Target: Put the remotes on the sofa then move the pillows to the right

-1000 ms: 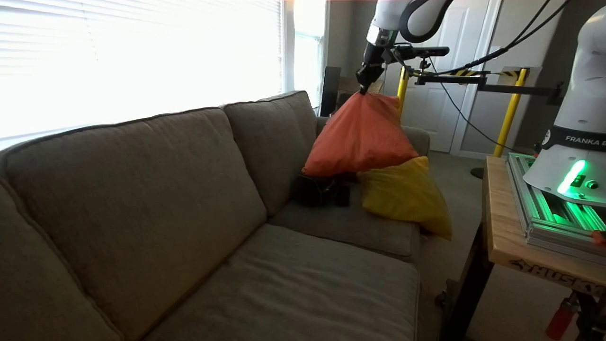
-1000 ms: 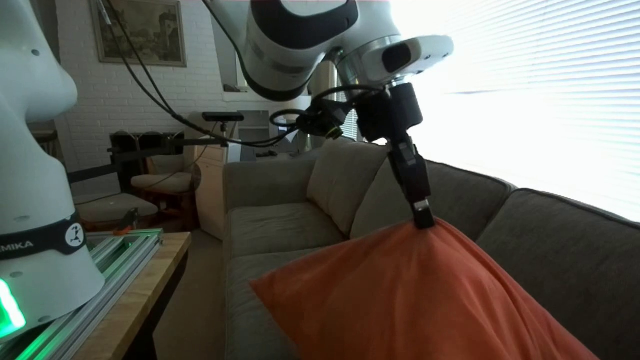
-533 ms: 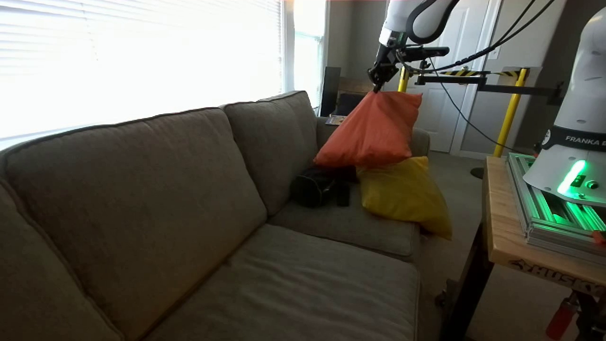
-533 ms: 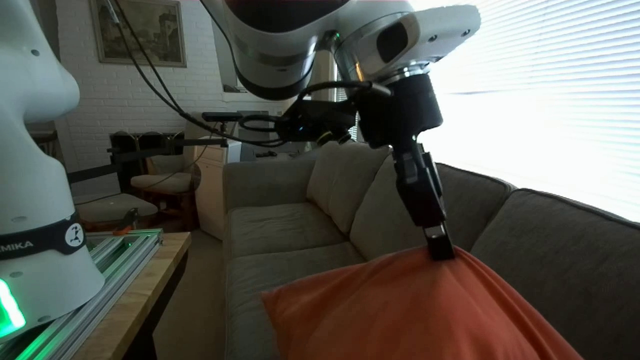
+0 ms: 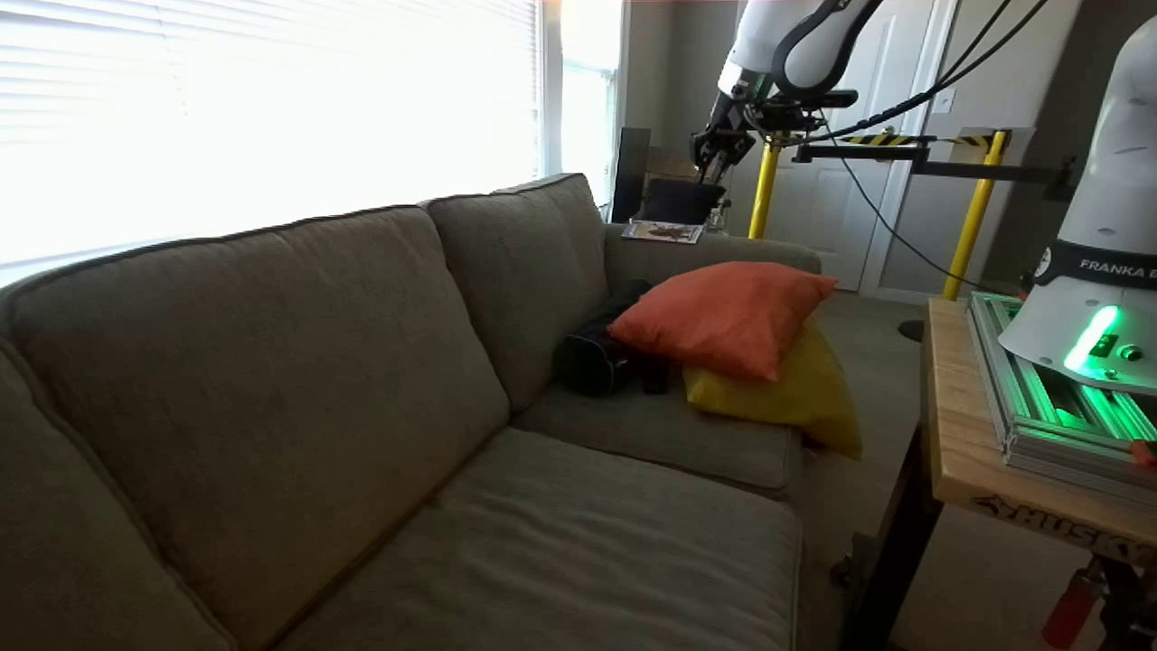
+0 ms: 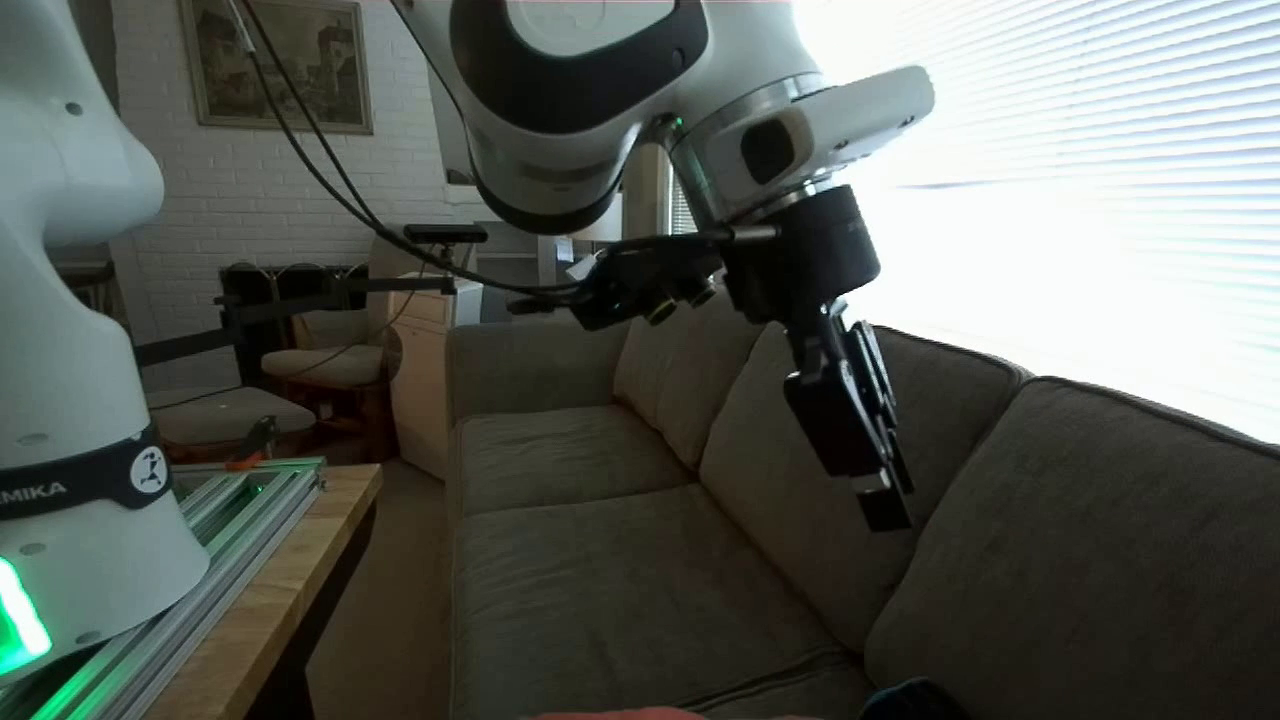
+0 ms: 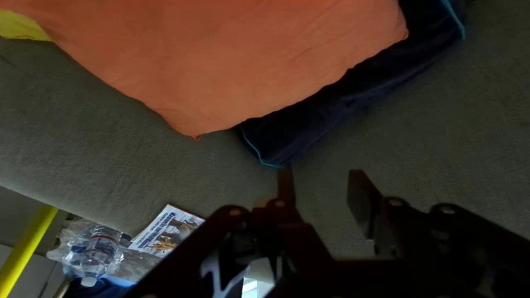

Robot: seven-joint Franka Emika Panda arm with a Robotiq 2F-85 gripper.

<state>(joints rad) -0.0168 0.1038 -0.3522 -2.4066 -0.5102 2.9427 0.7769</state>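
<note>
Hovers over the sofa [image 5: 542,524] with the jaws of the gripper [image 7: 322,182] apart, clear of the orange-red pillow [image 5: 723,316] lying across the yellow pillow [image 5: 795,398] and overlapping a dark bundle [image 7: 327,109], with probably a slim dark remote [image 5: 656,378] just beside that bundle, hard to make out in shadow.

Grey woven-fabric sofa [image 7: 447,124]: fills the background.
Orange-red soft fabric pillow [image 7: 223,62]: top; overlaps a bright yellow fabric pillow [image 7: 20,27] and a light-blue-piped dark navy fabric object [image 7: 331,107].
Black two-finger gripper [image 7: 321,180]: bottom; fingers parted, sofa fabric visible between them.
White printed rectangular paper item [image 7: 165,231]: lower left, beside a clear plastic bottle [image 7: 95,248].
Yellow cylindrical pole [image 7: 27,248]: tilted, far lower left.
</note>
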